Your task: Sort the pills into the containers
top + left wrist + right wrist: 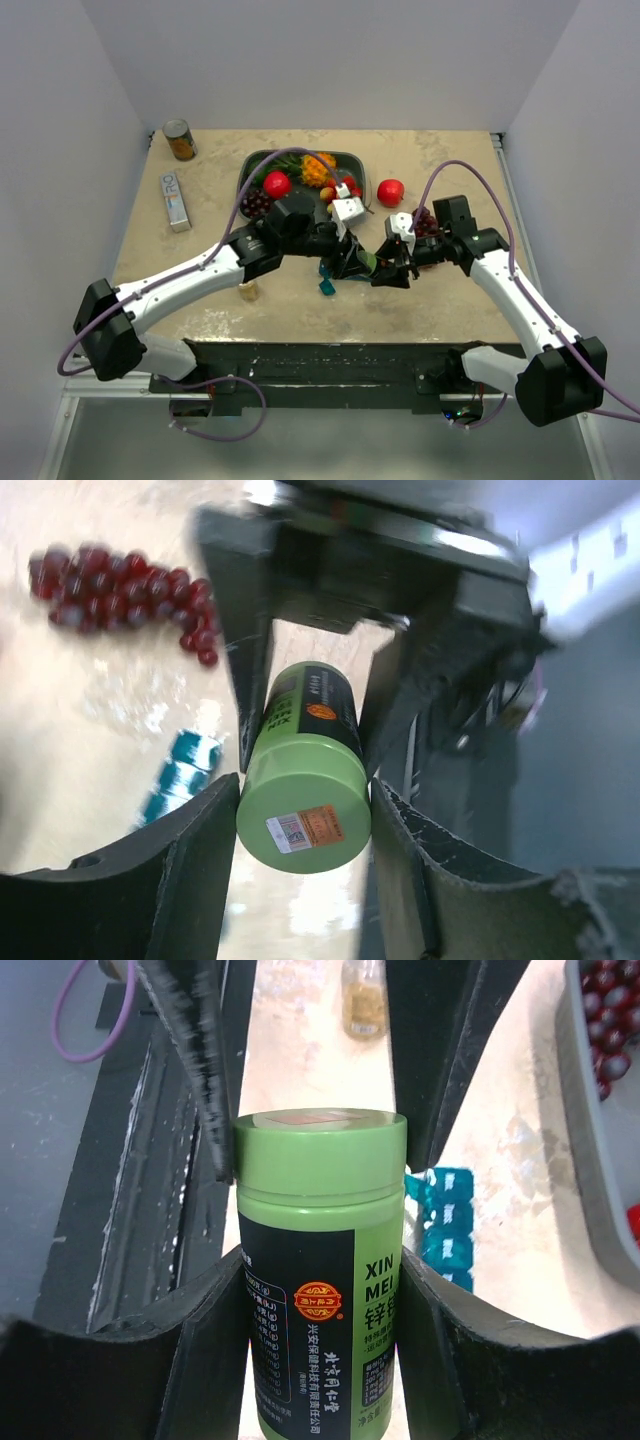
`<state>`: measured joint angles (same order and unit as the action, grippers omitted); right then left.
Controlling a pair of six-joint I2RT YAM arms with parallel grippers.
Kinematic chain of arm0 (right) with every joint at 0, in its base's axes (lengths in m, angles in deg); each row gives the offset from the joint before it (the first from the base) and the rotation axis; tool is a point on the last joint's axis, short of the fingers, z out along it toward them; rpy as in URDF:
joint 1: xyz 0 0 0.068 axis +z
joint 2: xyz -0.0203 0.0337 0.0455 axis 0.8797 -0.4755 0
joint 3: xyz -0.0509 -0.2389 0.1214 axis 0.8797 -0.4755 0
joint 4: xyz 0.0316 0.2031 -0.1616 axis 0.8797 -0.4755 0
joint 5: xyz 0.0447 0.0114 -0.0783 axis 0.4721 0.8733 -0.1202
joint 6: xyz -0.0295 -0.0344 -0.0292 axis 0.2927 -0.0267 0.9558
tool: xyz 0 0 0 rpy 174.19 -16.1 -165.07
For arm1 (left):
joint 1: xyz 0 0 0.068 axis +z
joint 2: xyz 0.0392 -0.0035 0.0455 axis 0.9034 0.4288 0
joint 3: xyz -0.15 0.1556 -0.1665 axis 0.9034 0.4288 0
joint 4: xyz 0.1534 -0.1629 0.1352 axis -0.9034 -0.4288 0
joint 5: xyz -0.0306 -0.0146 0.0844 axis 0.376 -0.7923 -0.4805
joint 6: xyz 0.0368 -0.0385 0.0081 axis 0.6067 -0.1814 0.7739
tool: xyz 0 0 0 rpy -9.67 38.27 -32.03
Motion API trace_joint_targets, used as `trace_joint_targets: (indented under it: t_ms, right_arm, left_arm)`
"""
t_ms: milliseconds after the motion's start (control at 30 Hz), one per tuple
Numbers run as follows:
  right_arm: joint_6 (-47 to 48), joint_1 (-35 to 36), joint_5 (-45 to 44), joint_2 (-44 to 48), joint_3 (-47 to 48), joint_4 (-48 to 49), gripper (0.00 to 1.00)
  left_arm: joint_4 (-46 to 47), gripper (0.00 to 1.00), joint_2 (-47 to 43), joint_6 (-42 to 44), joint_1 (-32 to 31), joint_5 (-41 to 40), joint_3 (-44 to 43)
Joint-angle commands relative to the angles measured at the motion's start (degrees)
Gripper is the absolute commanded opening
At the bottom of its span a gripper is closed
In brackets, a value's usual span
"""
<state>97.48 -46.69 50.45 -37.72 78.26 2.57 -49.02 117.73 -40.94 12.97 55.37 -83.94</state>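
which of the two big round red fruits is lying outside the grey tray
The red fruit on the right: it lies past the right edge of the grey tray, while the other red fruit sits inside it.

Beige table; tin can at its far left corner, a flat box just nearer; grey tray far middle, a red fruit and grapes to its right; teal containers and a small jar towards the near edge.
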Motion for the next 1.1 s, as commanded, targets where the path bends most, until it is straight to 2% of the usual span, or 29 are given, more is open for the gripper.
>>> trace_joint_targets:
  t_ms: [0,33,67,100,133,167,233,267,300,333,400,433,500,600,633,733,767,833,900,1067]
  right_arm:
    - [0.6,-0.7,1.9,1.2,1.2,2.3,0.0]
    - [0.7,-0.6,2.0,1.3,1.2,2.3,0.0]
    - [0.9,-0.7,1.9,1.3,1.2,2.1,0.0]
    - [0.9,-0.6,1.8,1.1,1.2,2.2,0.0]
    - [1.1,-0.7,1.6,1.2,1.2,2.1,0.0]
    - [1.2,-0.8,1.4,1.3,1.3,2.1,0.0]
    - [1.1,-0.8,1.3,1.3,1.3,2.1,0.0]
    - [1.2,-0.8,1.3,1.2,1.3,2.1,0.0]
    - [1.3,-0.7,1.3,1.2,1.3,2.1,0.0]
    - [1.2,-0.7,1.4,1.1,1.3,2.1,0.0]
    - [1.3,-0.7,1.5,1.1,1.4,2.1,0.0]
    - [1.3,-0.8,1.5,0.9,1.4,2.0,0.0]
    - [1.3,-0.8,1.5,0.9,1.4,2.1,0.0]
    - [1.0,-0.7,1.6,1.0,1.3,2.1,0.0]
    - [1.1,-0.7,1.6,0.9,1.3,2.2,0.0]
    - [0.8,-0.7,1.5,0.9,1.2,2.5,0.0]
    - [0.7,-0.8,1.5,1.0,1.2,2.5,0.0]
    - [0.7,-0.7,1.5,1.0,1.1,2.5,0.0]
    - [0.7,-0.8,1.5,1.1,1.1,2.4,0.0]
    - [0.6,-0.7,1.4,1.1,1.2,2.6,0.0]
  left_arm:
    - [-15.5,0.12,4.8,38.2,0.0,15.0,-3.5]
    - [-15.5,0.19,6.4,39.8,0.4,13.9,-5.3]
    - [-14.9,0.3,7.1,39.4,1.9,13.6,-6.1]
    - [-10.3,0.35,7.2,36.9,2.8,13.6,-6.2]
    - [-6.9,0.4,5.9,31.4,4.2,14.7,-4.8]
    - [-3.2,0.51,4.6,28.6,4.5,15.4,-3.4]
    - [10.3,0.65,-1.5,20.4,4.9,14.2,3.5]
    - [15.0,0.86,-4.1,17.1,4.9,11.2,6.3]
    - [22.7,0.99,-6.7,13.8,5.0,9.0,8.9]
    - [25.5,0.99,-11.7,8.3,5.1,7.6,13.4]
    - [30.5,0.99,-16.1,3.0,5.2,2.8,16.9]
    - [30.5,0.99,-19.8,-4.4,5.4,-0.6,18.8]
    - [25.7,0.99,-22.2,-10.6,5.4,-8.5,19.0]
    - [18.5,0.99,-21.8,-22.2,5.4,-12.9,17.5]
    - [16.3,0.99,-19.9,-28.9,5.4,-13.2,15.5]
    - [12.5,0.99,-15.5,-35.8,2.6,-14.2,12.1]
    - [8.7,0.99,-14.6,-36.3,0.8,-20.4,10.7]
    - [3.6,0.99,-11.1,-34.6,-3.9,-25.8,4.9]
    - [-1.1,0.99,-8.5,-34.5,-4.7,-27.1,1.7]
    - [-0.2,0.97,-4.9,-33.6,-5.5,-28.2,0.7]
